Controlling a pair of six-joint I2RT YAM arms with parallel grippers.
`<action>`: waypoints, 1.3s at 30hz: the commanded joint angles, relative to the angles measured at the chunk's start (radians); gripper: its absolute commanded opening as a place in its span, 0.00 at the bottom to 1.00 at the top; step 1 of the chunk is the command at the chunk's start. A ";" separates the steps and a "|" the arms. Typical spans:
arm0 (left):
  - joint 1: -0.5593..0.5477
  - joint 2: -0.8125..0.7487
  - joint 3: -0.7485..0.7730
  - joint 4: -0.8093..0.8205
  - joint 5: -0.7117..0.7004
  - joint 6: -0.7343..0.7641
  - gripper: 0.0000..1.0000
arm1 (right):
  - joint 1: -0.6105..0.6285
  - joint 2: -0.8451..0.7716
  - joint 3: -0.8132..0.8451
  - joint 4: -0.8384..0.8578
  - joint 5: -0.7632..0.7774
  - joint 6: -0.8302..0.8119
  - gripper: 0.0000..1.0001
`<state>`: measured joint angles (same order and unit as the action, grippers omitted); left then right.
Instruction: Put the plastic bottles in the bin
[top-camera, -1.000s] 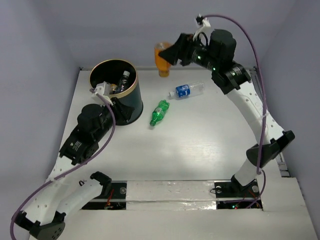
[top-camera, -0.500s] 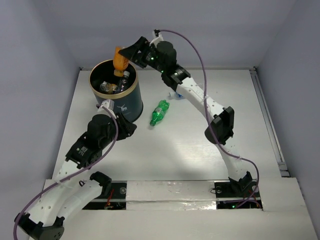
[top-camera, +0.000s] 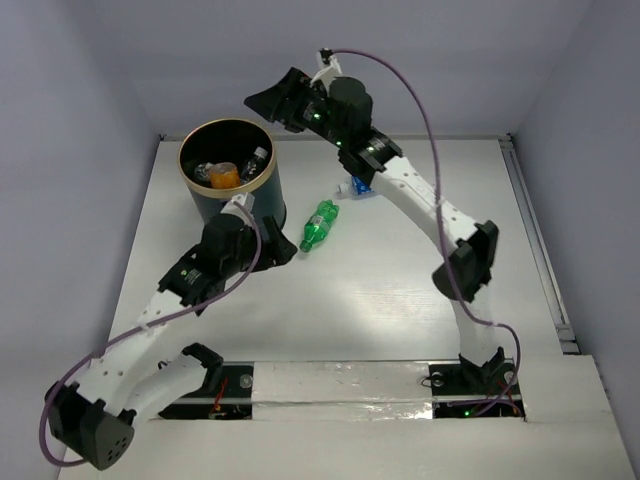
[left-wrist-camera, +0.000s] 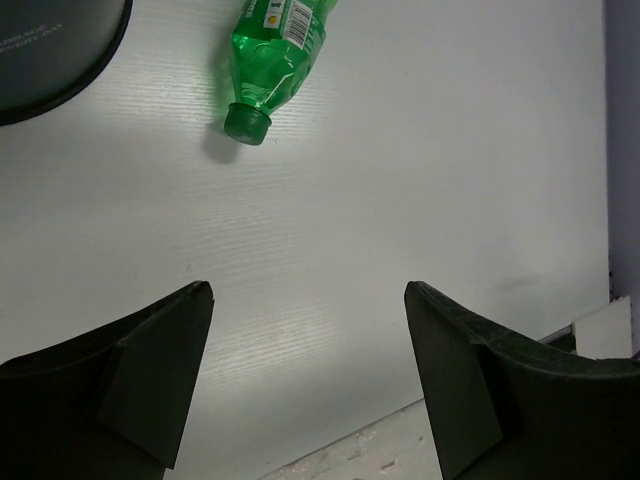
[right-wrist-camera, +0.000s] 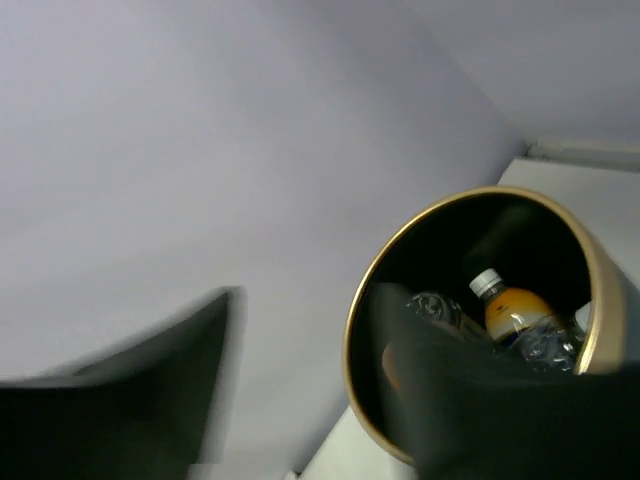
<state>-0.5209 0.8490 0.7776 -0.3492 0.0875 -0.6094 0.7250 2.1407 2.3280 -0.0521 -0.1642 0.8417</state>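
The bin (top-camera: 213, 206), dark teal with a gold rim, stands at the back left and holds several plastic bottles, among them an orange-filled one (top-camera: 225, 177). A green bottle (top-camera: 319, 225) lies on the table to its right. A clear bottle with a blue label (top-camera: 358, 186) shows partly from behind the right arm. My left gripper (top-camera: 283, 250) is low beside the bin, open and empty, with the green bottle (left-wrist-camera: 275, 55) ahead of it. My right gripper (top-camera: 262, 103) hangs above the bin's far right rim, open with nothing in it. Below it are the gold rim (right-wrist-camera: 358, 300) and an orange bottle (right-wrist-camera: 515, 312).
Grey walls close the table at the back and on both sides. The bin's base (left-wrist-camera: 45, 50) sits at the upper left of the left wrist view, and the table's front edge (left-wrist-camera: 590, 325) at the lower right.
My right gripper let the orange bottle go and it now lies in the bin. My left gripper came away from the bin's rim, dropped toward the green bottle and opened.
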 joint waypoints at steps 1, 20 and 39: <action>-0.020 0.106 0.093 0.088 -0.005 0.065 0.75 | -0.044 -0.243 -0.243 0.110 0.008 -0.090 0.50; -0.113 0.849 0.627 0.072 -0.133 0.298 0.79 | -0.412 -0.979 -1.374 0.109 0.017 -0.136 0.56; -0.094 1.282 0.937 -0.047 -0.224 0.392 0.82 | -0.579 -0.788 -1.333 -0.005 -0.051 -0.139 1.00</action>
<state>-0.6300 2.1281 1.6917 -0.3679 -0.1177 -0.2386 0.1551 1.2846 0.8921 -0.0044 -0.2501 0.7010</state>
